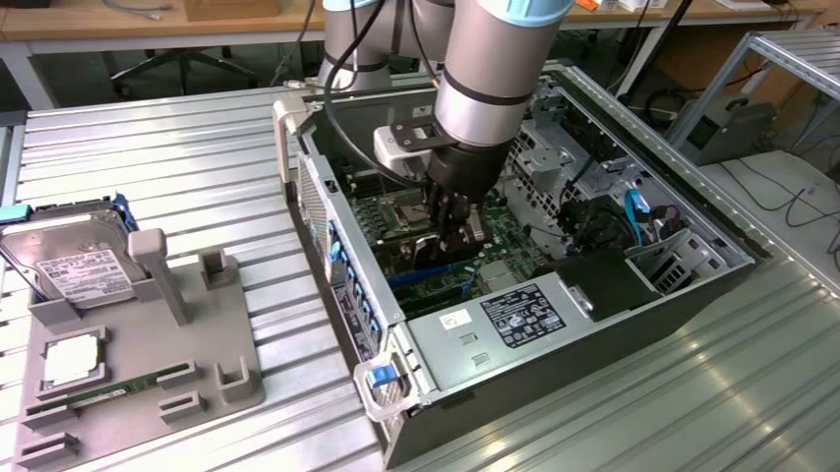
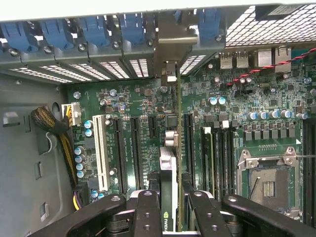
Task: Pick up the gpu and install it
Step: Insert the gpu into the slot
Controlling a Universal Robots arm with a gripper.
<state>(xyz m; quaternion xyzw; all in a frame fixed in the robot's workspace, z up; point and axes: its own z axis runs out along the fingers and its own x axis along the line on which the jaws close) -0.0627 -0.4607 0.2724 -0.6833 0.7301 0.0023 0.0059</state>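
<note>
Clamping the gpu (image 2: 168, 163) edge-on, the end effector (image 2: 171, 198) holds it upright over the motherboard (image 2: 133, 98), apparently for slot seating.

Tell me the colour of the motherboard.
The motherboard is green, clearest in the wrist view.

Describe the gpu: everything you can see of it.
The gpu is seen edge-on in the wrist view: a thin card with a black shroud bearing a green logo, a pale silver part on the edge facing the camera, and a grey metal bracket at its far end. It stands on edge over the green motherboard, between long black slots, with the bracket at the case's rear panel. The gripper clamps both faces. Whether it is seated cannot be told.
</note>
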